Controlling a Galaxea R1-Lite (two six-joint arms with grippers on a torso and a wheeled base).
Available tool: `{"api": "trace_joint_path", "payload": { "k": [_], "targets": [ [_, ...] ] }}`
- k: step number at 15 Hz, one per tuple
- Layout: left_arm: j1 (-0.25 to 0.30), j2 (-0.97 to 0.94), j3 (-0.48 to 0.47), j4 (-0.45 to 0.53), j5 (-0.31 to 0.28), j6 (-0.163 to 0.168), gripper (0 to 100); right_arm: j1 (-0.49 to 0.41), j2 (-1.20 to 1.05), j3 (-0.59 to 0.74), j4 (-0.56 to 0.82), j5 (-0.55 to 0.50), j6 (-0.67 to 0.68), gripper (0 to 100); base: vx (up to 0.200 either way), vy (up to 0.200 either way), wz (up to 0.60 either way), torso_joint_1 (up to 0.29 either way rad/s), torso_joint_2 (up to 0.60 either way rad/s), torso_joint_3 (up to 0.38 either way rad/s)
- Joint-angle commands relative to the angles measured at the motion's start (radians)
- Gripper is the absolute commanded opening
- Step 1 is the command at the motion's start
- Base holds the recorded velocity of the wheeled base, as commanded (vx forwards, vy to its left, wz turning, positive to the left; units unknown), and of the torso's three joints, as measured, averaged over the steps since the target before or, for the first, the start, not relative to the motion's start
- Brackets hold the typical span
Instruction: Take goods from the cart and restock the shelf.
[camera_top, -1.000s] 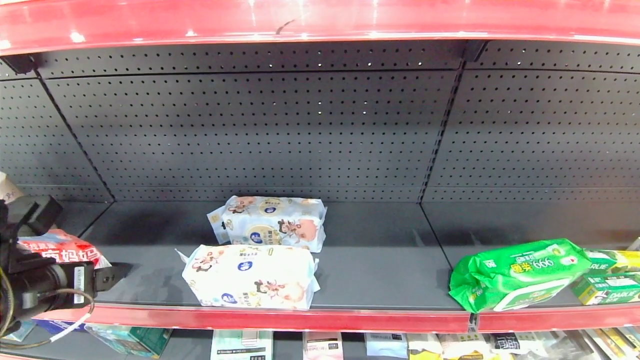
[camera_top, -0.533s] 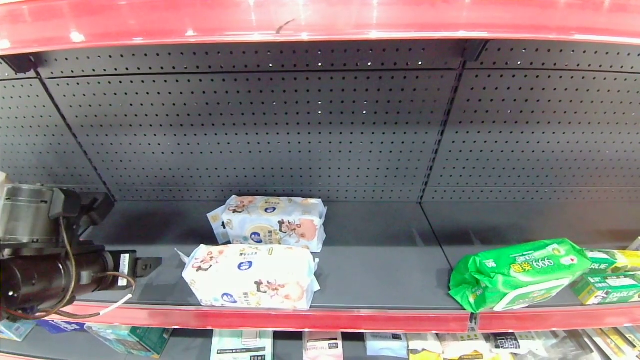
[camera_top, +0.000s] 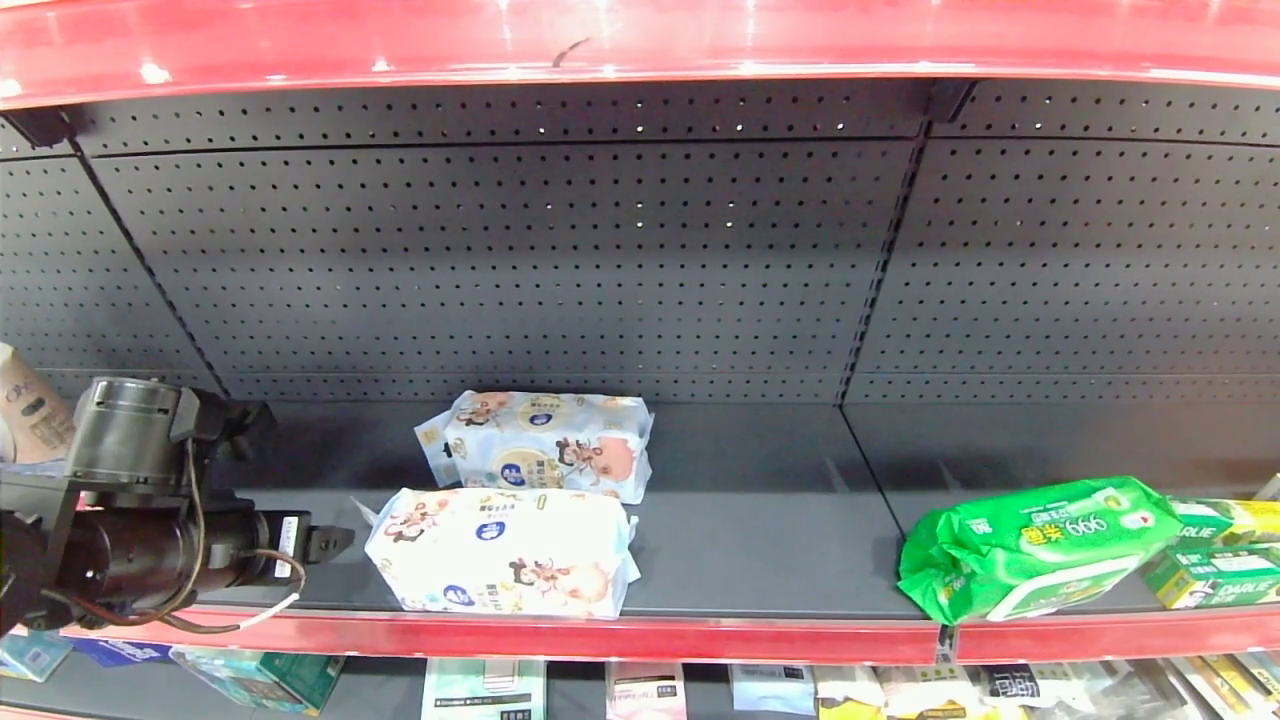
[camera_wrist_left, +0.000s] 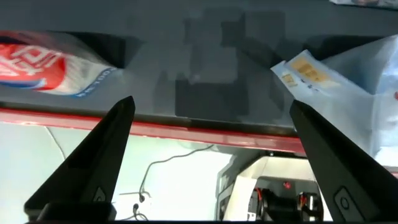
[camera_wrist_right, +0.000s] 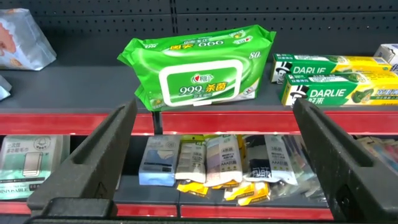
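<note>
Two white packs with cartoon print lie on the grey shelf (camera_top: 760, 540), one at the front (camera_top: 505, 552) and one behind it (camera_top: 545, 443). My left gripper (camera_top: 328, 543) hovers at the shelf's front edge, just left of the front pack and apart from it. In the left wrist view this gripper (camera_wrist_left: 211, 102) is open and holds nothing, with the white pack's corner (camera_wrist_left: 348, 81) on one side and a red-and-white pack (camera_wrist_left: 43, 62) on the other. My right gripper (camera_wrist_right: 214, 102) is open and bare, in front of a green wipes pack (camera_wrist_right: 199, 68).
The green wipes pack (camera_top: 1035, 545) overhangs the shelf's red front lip (camera_top: 700, 638) at the right, beside green toothpaste boxes (camera_top: 1215, 575). A beige bottle (camera_top: 30, 415) stands at the far left. The lower shelf (camera_wrist_right: 211, 165) holds several small packets. Bare shelf lies between the white packs and the wipes.
My left arm has moved down and to the right along the shelf front, closer to the front white pack, and now covers the red-and-white pack in the head view.
</note>
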Motion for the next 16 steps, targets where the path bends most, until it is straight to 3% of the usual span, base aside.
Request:
{"api": "trace_joint_path", "payload": {
  "k": [1, 16],
  "targets": [
    [-0.002, 0.017, -0.008, 0.000, -0.004, 0.001, 100, 0.000, 0.002, 0.000, 0.000, -0.001, -0.001, 100, 0.000, 0.000, 0.00, 0.000, 0.00, 0.000],
    [-0.083, 0.058, -0.032, -0.026, -0.015, 0.000, 100, 0.000, 0.002, 0.000, 0.000, 0.001, -0.001, 100, 0.000, 0.000, 0.00, 0.000, 0.00, 0.000]
  ]
}}
